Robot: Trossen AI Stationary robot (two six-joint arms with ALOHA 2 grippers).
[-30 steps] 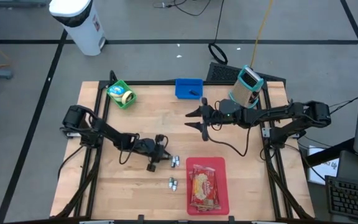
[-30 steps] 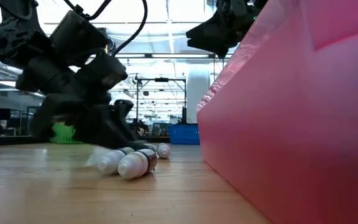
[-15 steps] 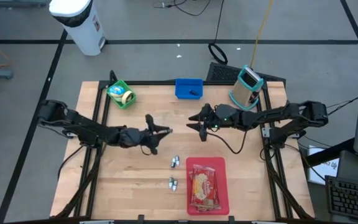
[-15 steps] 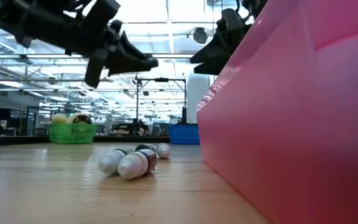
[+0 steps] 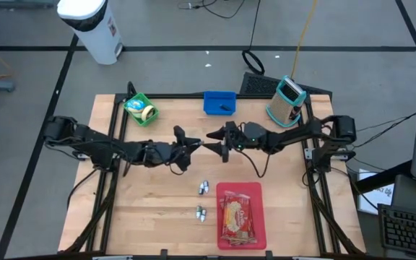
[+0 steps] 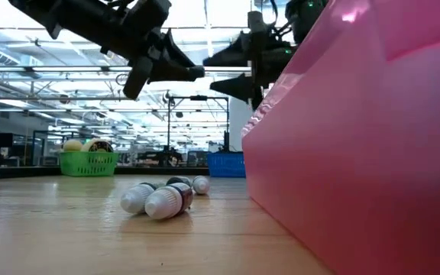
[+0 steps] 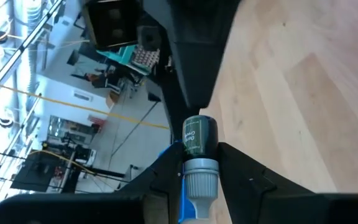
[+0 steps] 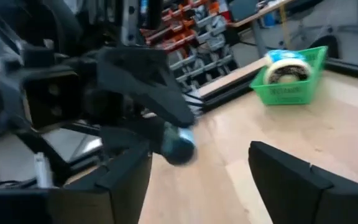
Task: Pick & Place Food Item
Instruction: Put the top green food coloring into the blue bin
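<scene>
Above the middle of the table (image 5: 143, 209), the left gripper (image 5: 191, 146) is clamped on a small bottle (image 7: 199, 163) with a dark label band and a pale ribbed cap, held in the air between its two fingers (image 7: 160, 177), as the left wrist view shows. Facing it from 3 o'clock, almost tip to tip, the right gripper (image 5: 214, 142) has its fingers (image 8: 294, 186) spread wide and grips nothing; in the right wrist view the bottle's rounded end shows just ahead of them. Toward 6 o'clock from the two grippers, a pair of small bottles (image 5: 203, 188) lies on the wood, with another pair (image 5: 200, 212) farther on, just beside the red tray's (image 5: 258, 189) left edge. A packaged food item (image 5: 237, 217) lies inside that tray. At the table's far edge, a green basket (image 5: 140, 109) holding tape rolls sits toward 11 o'clock and a blue bin (image 5: 219, 102) at 12 o'clock.
</scene>
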